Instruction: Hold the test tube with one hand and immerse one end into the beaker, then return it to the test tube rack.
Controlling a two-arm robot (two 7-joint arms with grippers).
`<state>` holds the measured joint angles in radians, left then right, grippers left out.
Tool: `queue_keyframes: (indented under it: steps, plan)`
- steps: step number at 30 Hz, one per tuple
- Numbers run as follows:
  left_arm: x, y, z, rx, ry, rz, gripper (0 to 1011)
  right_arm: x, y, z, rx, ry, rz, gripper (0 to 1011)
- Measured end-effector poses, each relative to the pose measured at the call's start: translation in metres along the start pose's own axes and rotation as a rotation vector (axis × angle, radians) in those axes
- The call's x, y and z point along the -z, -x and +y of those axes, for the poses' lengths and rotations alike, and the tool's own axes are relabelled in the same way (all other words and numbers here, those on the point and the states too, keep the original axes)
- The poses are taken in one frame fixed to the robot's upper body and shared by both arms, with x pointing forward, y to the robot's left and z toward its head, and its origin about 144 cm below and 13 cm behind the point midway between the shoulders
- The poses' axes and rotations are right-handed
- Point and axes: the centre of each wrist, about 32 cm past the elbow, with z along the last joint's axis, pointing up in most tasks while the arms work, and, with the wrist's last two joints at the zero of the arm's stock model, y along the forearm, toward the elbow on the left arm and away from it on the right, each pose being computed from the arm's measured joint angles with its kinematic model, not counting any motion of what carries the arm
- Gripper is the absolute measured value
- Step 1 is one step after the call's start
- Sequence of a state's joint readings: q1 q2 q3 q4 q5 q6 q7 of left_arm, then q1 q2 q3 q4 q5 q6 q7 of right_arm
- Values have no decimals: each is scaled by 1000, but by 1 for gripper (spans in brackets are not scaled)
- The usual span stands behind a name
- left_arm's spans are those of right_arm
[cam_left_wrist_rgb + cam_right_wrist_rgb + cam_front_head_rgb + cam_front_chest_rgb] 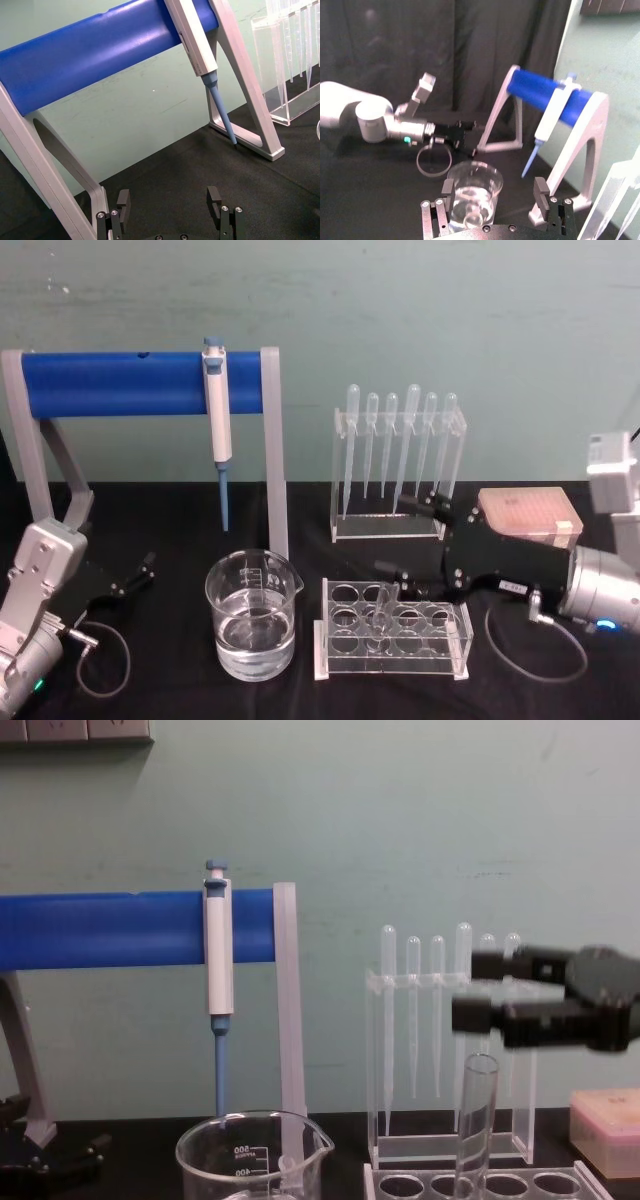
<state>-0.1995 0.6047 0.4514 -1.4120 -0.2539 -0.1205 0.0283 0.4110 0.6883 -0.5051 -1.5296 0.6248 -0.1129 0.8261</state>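
Note:
The test tube (380,616) (477,1115) stands upright in a clear rack (395,668), in its front row. Left of the rack sits the beaker (252,615) (250,1158), about half full of clear liquid. My right gripper (398,538) (481,990) hovers open and empty just right of the tube and above its rim, fingers pointing left. In the right wrist view its fingers (447,189) frame the beaker (472,197) farther off. My left gripper (135,575) hovers open above the table at the far left, its fingers (123,200) empty.
A blue-barred stand (140,380) holds a blue-and-white pipettor (217,400) behind the beaker. A clear holder with several plastic pipettes (395,470) stands behind the rack. A pink tip box (530,512) lies at the right, behind my right arm.

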Motion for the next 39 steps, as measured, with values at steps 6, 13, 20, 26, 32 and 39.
queue_keyframes:
  steps: [6,13,20,26,32,39]
  plan:
    - [0,0,0,0,0,0,1000,-7,3,-5,101,-62,-3,1002]
    - [0,0,0,0,0,0,1000,4,7,-9,380,-3,57,1002]
    - [0,0,0,0,0,0,1000,30,12,-2,682,115,131,1002]
    - [0,0,0,0,0,0,1000,48,13,10,829,162,161,1002]
    - [0,0,0,0,0,0,1000,52,15,16,855,163,147,1000]
    - [0,0,0,0,0,0,1000,52,15,16,855,163,147,1002]
